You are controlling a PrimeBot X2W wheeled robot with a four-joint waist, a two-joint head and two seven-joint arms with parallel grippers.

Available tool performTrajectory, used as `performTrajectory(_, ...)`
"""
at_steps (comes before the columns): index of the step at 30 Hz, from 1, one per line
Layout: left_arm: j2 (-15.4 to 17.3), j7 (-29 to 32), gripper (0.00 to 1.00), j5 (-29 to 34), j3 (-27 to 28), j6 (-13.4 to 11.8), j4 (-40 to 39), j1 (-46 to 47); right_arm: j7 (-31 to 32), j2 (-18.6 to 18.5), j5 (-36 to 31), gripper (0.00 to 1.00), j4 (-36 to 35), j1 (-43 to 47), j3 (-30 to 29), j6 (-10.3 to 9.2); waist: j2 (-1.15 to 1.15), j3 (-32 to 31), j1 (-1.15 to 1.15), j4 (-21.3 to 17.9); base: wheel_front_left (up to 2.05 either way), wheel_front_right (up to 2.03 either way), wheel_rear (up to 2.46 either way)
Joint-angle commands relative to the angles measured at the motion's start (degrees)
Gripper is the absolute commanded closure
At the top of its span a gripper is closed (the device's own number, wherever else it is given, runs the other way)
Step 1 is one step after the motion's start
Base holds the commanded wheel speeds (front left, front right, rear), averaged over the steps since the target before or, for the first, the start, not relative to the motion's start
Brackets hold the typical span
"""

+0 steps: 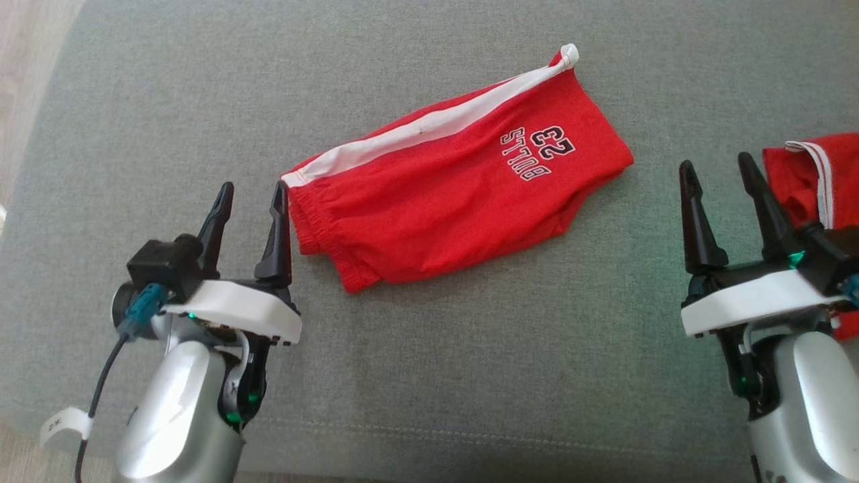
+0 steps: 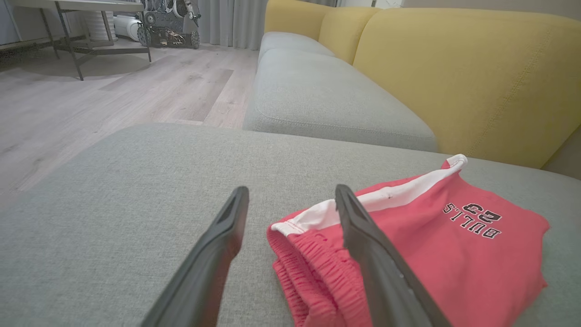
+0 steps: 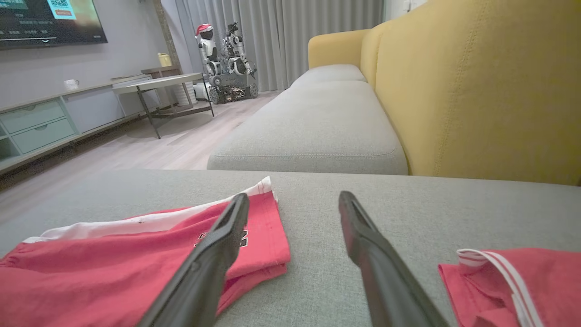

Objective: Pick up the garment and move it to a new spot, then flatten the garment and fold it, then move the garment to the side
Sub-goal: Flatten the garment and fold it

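Head view: our left gripper (image 1: 254, 188), spread wide like our right gripper (image 1: 714, 161), sits just left of the garment (image 1: 456, 194) lettered "BULLS 23".

Grey fabric cushion (image 1: 470, 376), red folded shorts (image 1: 456, 194) at its middle, second red garment (image 1: 847, 176) near its right edge.

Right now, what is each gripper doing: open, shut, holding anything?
Left gripper: open, holding nothing, beside the red fabric shorts with a white side stripe.
Right gripper: open, holding nothing.
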State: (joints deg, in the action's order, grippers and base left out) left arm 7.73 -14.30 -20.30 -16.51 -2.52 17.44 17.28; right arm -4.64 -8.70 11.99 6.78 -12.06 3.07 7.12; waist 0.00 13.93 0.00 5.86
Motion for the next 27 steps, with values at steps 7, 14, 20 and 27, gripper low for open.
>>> performTrajectory(7, 1.3, -0.7, 0.00, 0.6, 2.1, 0.1, -0.9, 1.3, 2.3, 0.1, -1.0, 0.00, -5.1, 0.7, 0.0, 0.36, 0.00, -0.4, 0.00, 0.4, 0.00, 0.00, 0.00)
performTrajectory(14, 0.9, -0.7, 0.00, 1.1, 2.0, 0.3, -0.7, 1.8, 3.2, -0.1, -1.3, 0.00, -6.1, 0.9, -0.4, 0.36, 0.00, -0.3, 0.00, 0.9, 0.00, 0.00, 0.00)
performTrajectory(20, 0.5, -0.7, 0.00, 1.5, 2.1, 0.7, -0.7, 2.7, 3.7, -0.4, -1.2, 0.00, -5.6, -0.6, -0.8, 0.36, 0.00, 0.1, 0.00, 1.4, 0.00, 0.00, 0.00)
performTrajectory(27, -0.2, -0.7, 0.00, 2.2, 2.1, 1.3, -1.1, 4.4, 4.6, -1.4, -0.4, 0.00, 3.1, -9.4, 1.1, 0.36, 0.00, 1.9, 0.00, 2.6, 0.00, 0.00, 0.00)
